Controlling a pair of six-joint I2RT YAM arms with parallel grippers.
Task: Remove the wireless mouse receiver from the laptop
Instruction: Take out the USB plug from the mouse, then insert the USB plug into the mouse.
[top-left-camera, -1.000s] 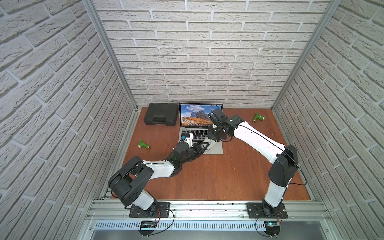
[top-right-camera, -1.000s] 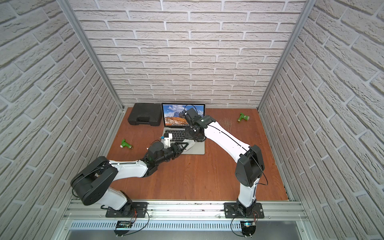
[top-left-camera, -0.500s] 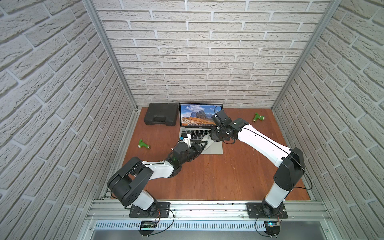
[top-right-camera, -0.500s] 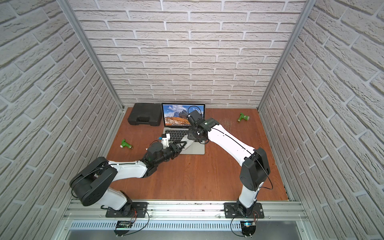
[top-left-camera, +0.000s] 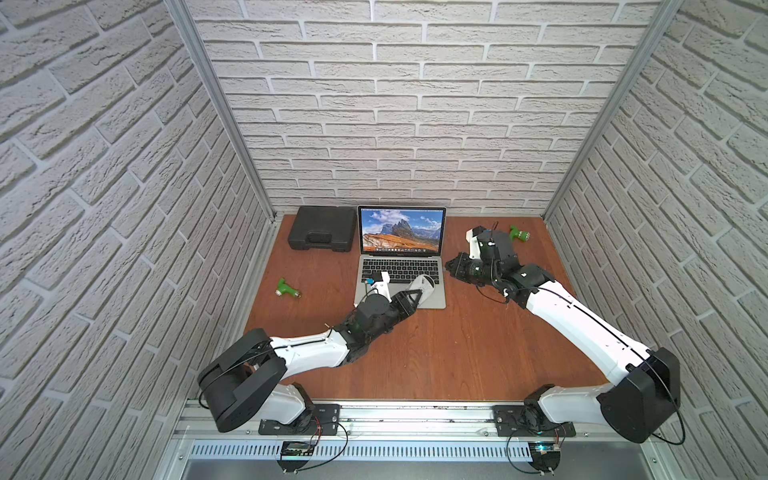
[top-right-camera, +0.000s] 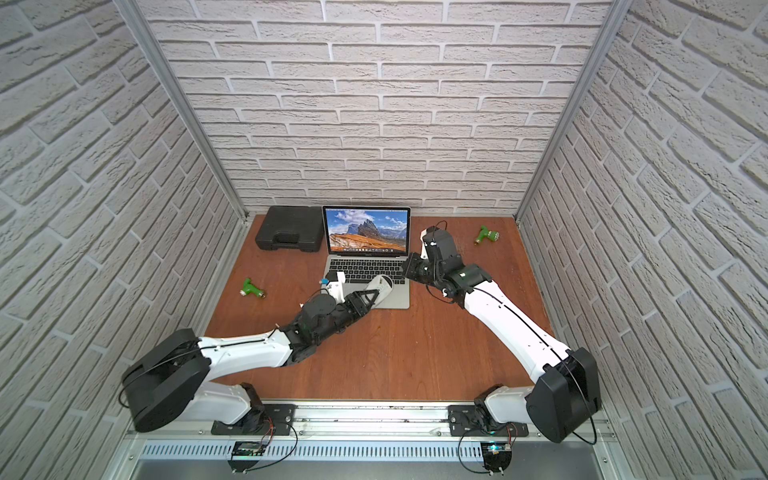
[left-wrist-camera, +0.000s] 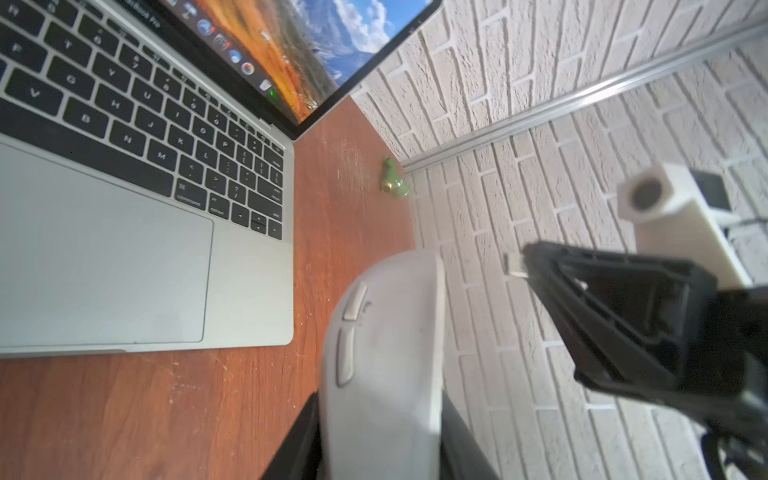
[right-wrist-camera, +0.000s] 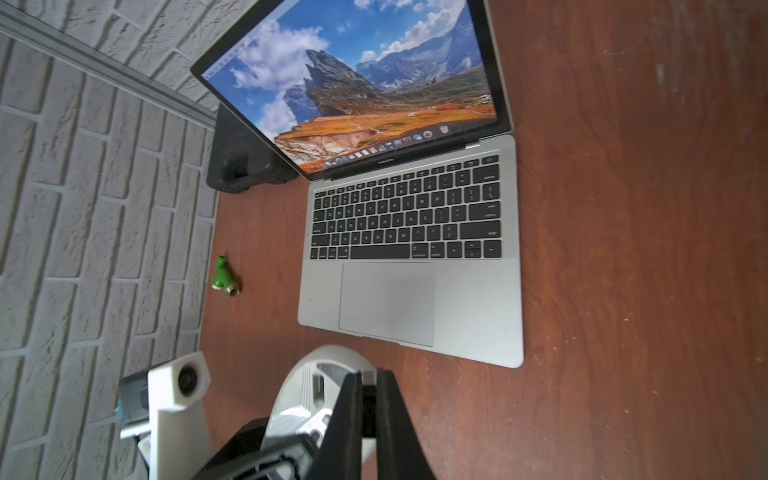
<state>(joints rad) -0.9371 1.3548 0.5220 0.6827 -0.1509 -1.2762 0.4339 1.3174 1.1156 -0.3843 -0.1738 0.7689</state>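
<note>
1. The wireless mouse receiver (left-wrist-camera: 515, 266) is out of the laptop (top-left-camera: 401, 232). Its metal plug pokes from the tip of my right claw (right-wrist-camera: 368, 376), just right of the laptop's right edge.
2. I judge it almost weightless, rigid and smooth, and small enough to twist or slip in a loose grip. The stubby black cap is the only real place to hold it, and it sits buried between the pads.
3. My right claw is pressed together, pinching the receiver.
4. My left claw (top-left-camera: 415, 295) is part spread, gripping the grey mouse (left-wrist-camera: 386, 340) at the laptop's near right corner.
</note>
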